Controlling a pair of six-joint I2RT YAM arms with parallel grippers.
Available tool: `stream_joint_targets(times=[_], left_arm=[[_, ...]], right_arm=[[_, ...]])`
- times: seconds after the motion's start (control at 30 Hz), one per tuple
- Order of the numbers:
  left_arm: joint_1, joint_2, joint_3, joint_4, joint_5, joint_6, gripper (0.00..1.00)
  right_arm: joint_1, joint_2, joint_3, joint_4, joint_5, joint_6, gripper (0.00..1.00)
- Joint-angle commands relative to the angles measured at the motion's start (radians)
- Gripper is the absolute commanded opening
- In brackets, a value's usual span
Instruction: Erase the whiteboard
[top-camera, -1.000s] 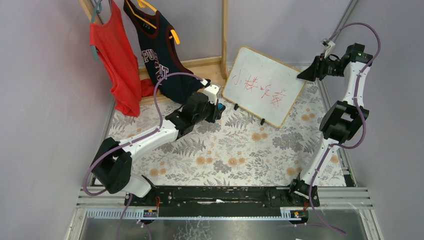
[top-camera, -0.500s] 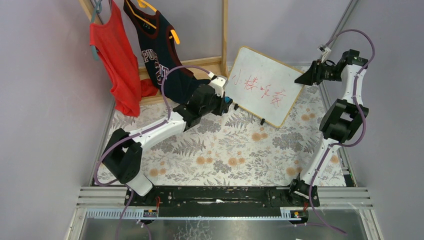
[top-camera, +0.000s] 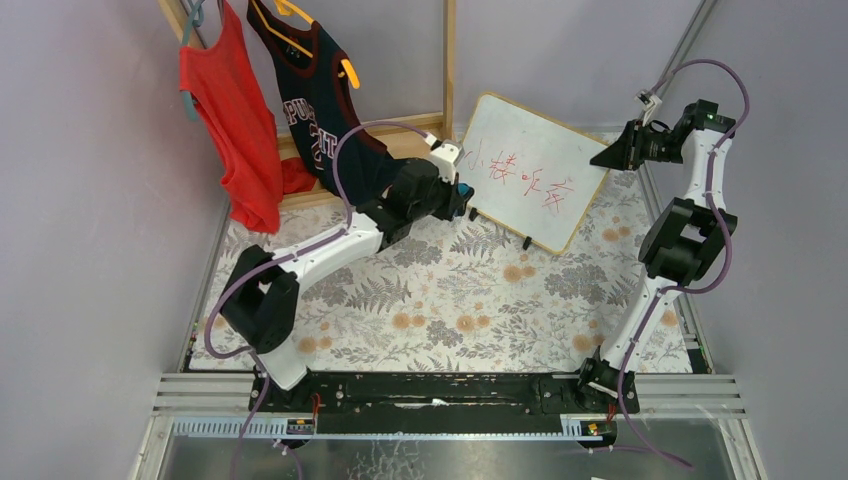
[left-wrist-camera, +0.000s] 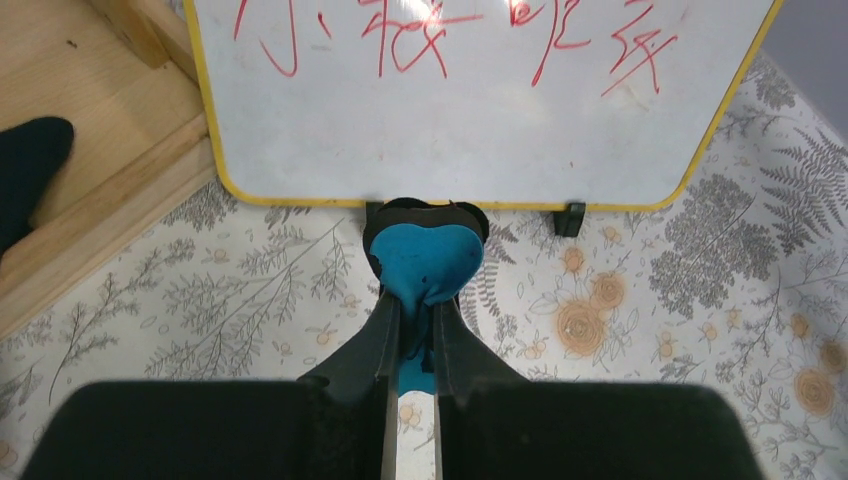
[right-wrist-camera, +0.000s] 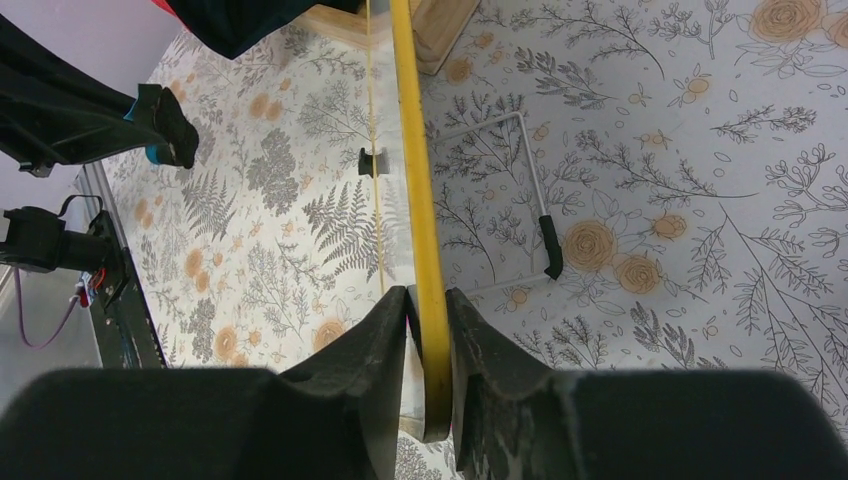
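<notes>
The whiteboard (top-camera: 530, 172) stands tilted on small black feet at the back of the table, with red writing across it. In the left wrist view the whiteboard (left-wrist-camera: 470, 130) fills the top, its yellow-wood frame just ahead of my fingers. My left gripper (top-camera: 462, 192) is shut on a small blue eraser (left-wrist-camera: 428, 262), held just below the board's lower left edge. My right gripper (top-camera: 603, 158) is closing on the board's right edge; in the right wrist view the frame (right-wrist-camera: 415, 180) runs edge-on between my jaws (right-wrist-camera: 428, 315).
A red shirt (top-camera: 232, 120) and a dark jersey (top-camera: 325, 105) hang on a wooden rack (top-camera: 448, 70) at the back left, close to my left arm. A floral cloth (top-camera: 450, 290) covers the table. The board's wire stand (right-wrist-camera: 520, 200) is behind it.
My left arm has swung right and forward, carrying the blue eraser from beside the jersey up to the board's lower left edge. My right gripper closed in on the board's right edge and stays there.
</notes>
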Motion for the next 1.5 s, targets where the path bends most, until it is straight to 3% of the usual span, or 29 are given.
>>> stream_joint_targets(times=[0.0,0.27,0.4,0.7,1.07,1.47], left_arm=[[0.008,0.046,0.081,0.064,0.025,-0.007,0.00],[0.010,0.158,0.226,0.031,-0.009,-0.010,0.00],[0.014,0.202,0.275,0.037,-0.064,-0.006,0.00],[0.059,0.330,0.414,0.047,-0.110,0.038,0.00],[0.146,0.470,0.518,0.097,-0.012,0.030,0.00],[0.147,0.554,0.610,0.144,0.006,-0.005,0.00]], right_arm=[[0.009,-0.054,-0.004,-0.005,-0.019,-0.018,0.26],[0.010,-0.071,-0.034,-0.008,-0.016,-0.030,0.04],[0.009,-0.081,-0.051,-0.010,-0.013,-0.038,0.00],[0.009,-0.100,-0.074,-0.011,-0.003,-0.053,0.00],[0.011,-0.093,-0.074,-0.015,0.000,-0.059,0.00],[0.011,-0.084,-0.077,-0.018,0.011,-0.066,0.00]])
